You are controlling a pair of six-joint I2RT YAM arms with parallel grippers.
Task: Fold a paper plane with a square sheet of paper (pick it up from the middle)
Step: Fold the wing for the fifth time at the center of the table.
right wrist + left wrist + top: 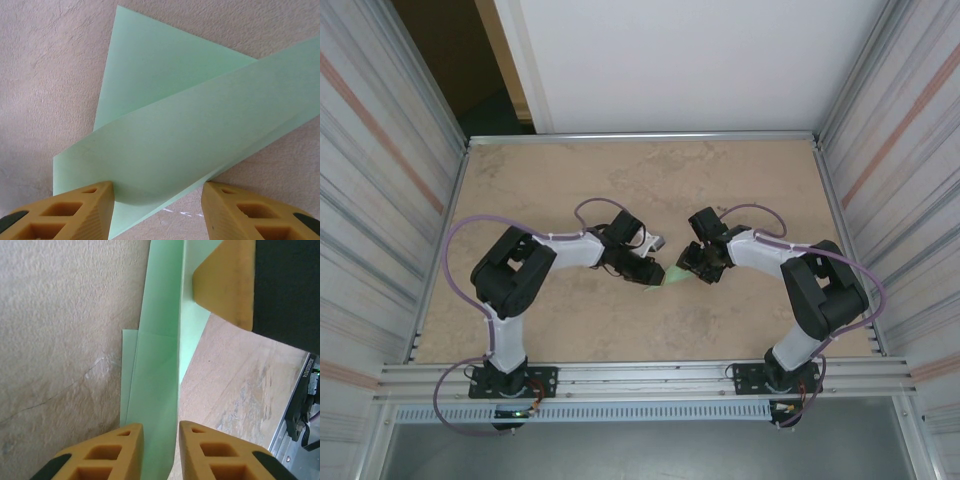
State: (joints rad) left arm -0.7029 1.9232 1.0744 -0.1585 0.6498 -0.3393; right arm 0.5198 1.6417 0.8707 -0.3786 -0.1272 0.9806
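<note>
The pale green sheet of paper (659, 278) lies mid-table, folded into a narrow, pointed paper plane shape. My left gripper (647, 272) reaches it from the left and my right gripper (689, 267) from the right. In the left wrist view the folded strip (157, 365) runs up between the fingers of the left gripper (161, 426). The jaws stand narrowly apart, with a slit left beside the right finger. One right finger (225, 285) presses at the strip's far end. In the right wrist view a raised flap (175, 125) bows between the wide-apart fingers of the right gripper (157, 184) and touches both.
The brown tabletop (570, 180) is fenced by metal side walls (390, 200) and a front rail (640, 378) where both arm bases are bolted. Purple cables loop over each arm. Bare table lies behind and to both sides of the paper.
</note>
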